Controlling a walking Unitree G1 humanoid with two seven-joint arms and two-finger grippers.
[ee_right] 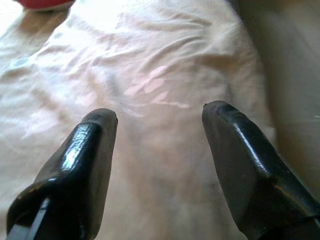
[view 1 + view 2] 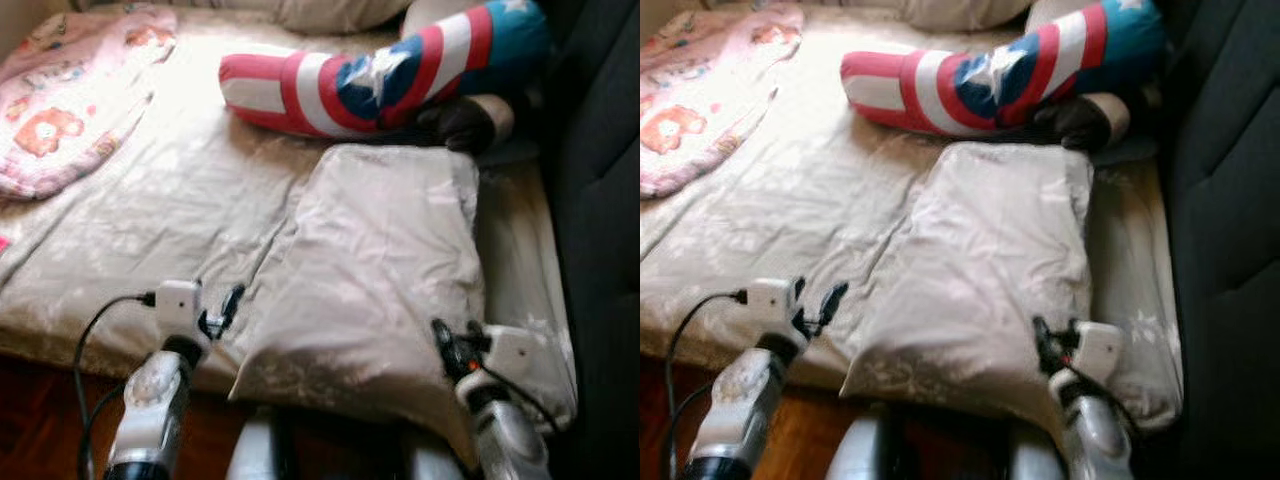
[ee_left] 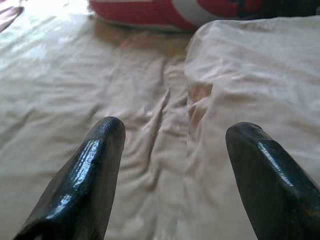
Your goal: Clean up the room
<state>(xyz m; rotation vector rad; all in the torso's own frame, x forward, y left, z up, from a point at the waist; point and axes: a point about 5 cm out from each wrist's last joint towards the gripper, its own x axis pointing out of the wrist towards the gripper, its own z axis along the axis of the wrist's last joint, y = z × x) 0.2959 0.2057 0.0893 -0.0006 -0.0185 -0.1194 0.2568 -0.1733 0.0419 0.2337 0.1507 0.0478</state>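
Beige pillow (image 2: pixel 375 270) lying flat on the bed (image 2: pixel 150 230), near corner hanging a little over the bed's front edge, far end close to a red, white and blue striped cushion (image 2: pixel 390 70) with a white star. Left gripper (image 2: pixel 222 312) low at the pillow's left side, over the wrinkled sheet just beside its edge, fingers (image 3: pixel 95 165) spread wide with nothing between them; right gripper (image 2: pixel 450 350) over the pillow's near right corner, fingers (image 1: pixel 235 150) likewise spread wide and holding nothing. Pink patterned blanket (image 2: pixel 65 100) bunched at the far left of the bed, dark sofa back (image 2: pixel 600 200) along the right side, reddish wooden floor (image 2: pixel 40 410) below the front edge.
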